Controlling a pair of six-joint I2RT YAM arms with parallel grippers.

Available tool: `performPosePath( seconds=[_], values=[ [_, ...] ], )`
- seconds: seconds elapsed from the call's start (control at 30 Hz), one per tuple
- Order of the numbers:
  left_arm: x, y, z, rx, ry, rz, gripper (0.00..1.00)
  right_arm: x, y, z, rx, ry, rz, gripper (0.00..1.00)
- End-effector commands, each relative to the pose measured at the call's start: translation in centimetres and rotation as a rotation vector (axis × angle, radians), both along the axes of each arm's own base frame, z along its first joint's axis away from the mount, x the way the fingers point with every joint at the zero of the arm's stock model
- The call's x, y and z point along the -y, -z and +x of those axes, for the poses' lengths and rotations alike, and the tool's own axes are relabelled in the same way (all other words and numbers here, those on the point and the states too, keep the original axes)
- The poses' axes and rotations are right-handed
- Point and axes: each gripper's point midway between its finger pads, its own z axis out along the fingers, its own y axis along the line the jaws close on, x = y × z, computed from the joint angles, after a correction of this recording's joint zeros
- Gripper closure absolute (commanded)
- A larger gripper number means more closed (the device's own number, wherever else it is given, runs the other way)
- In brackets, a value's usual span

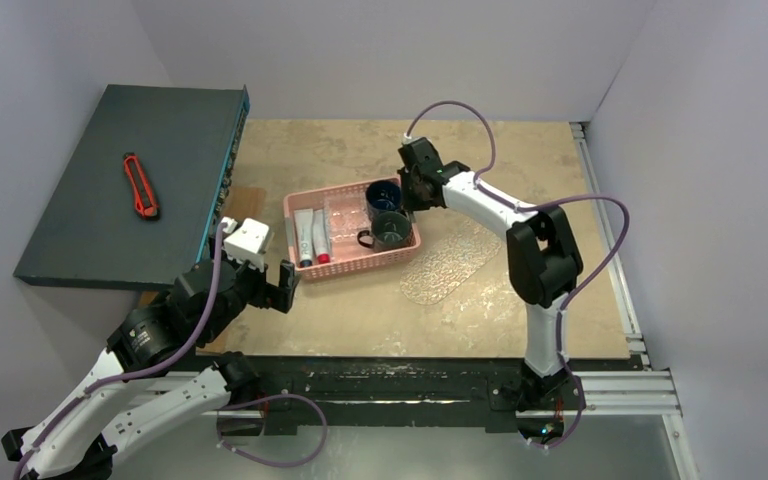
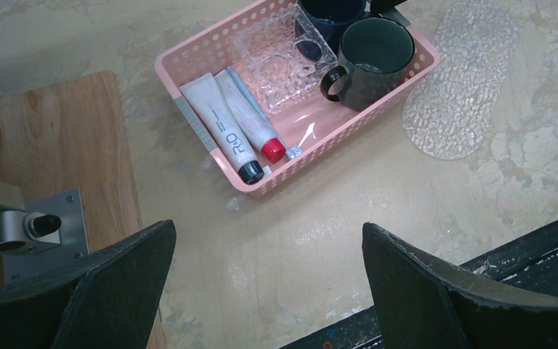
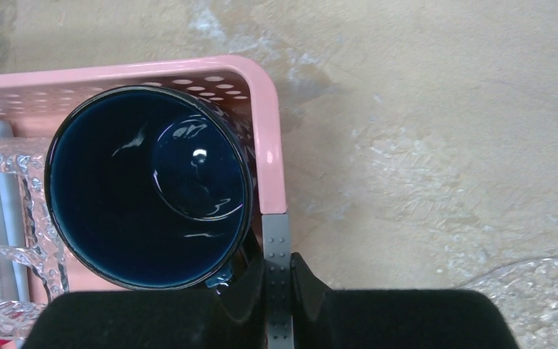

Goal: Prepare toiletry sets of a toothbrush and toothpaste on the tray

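A pink basket (image 1: 360, 265) holds a blue mug (image 1: 383, 195), a dark green mug (image 1: 392, 231) and two tubes (image 1: 312, 238). In the left wrist view one tube (image 2: 221, 127) has a black cap, the other (image 2: 253, 123) a red cap, with a slim pale-blue toothbrush (image 2: 244, 86) beside it. The clear oval tray (image 1: 450, 262) lies bare to the right of the basket. My right gripper (image 3: 277, 283) is shut on the grey studded strip (image 3: 276, 240) of the basket's rim (image 3: 265, 131), next to the blue mug (image 3: 145, 189). My left gripper (image 2: 269, 291) hangs open over bare table near the basket's left end.
A clear bumpy glass dish (image 2: 276, 58) lies inside the basket. A dark raised box (image 1: 130, 185) at the left carries a red utility knife (image 1: 140, 186). A wooden board (image 2: 43, 145) lies beside it. A metal rail (image 1: 605, 230) runs along the table's right edge.
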Motion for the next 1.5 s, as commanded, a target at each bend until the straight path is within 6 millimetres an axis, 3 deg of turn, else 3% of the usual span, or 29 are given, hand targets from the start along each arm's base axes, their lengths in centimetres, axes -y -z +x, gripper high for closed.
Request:
performPosePath(
  seconds=[0.0, 0.37, 0.67, 0.77, 1.0, 1.2, 1.47],
  values=[
    [0.1, -0.6, 0.5, 0.031, -0.014, -0.012, 0.00, 4.2, -2.4, 3.3, 0.093, 0.155, 0.015, 1.00],
    [0.0, -0.4, 0.7, 0.027, -0.024, 0.000, 0.00, 7.8, -2.5, 5.2, 0.100, 0.206, 0.003, 1.00],
    [0.1, -0.2, 0.8, 0.020, -0.027, 0.010, 0.00, 9.1, -1.7, 5.4, 0.095, 0.207, -0.025, 1.00],
    [0.1, -0.2, 0.9, 0.020, -0.029, 0.011, 0.00, 9.1, -2.4, 5.4, 0.108, 0.209, -0.022, 0.82],
    [0.1, -0.2, 0.8, 0.020, -0.029, 0.012, 0.00, 9.6, -5.0, 5.2, 0.150, 0.219, -0.015, 0.59],
    [-0.1, -0.3, 0.8, 0.025, -0.030, 0.007, 0.00, 11.2, -6.9, 4.1, 0.194, 0.264, -0.008, 0.54],
    [-0.1, -0.5, 0.7, 0.030, -0.025, 0.000, 0.00, 14.1, -6.0, 2.7, 0.192, 0.336, 0.015, 0.51]
  ],
)
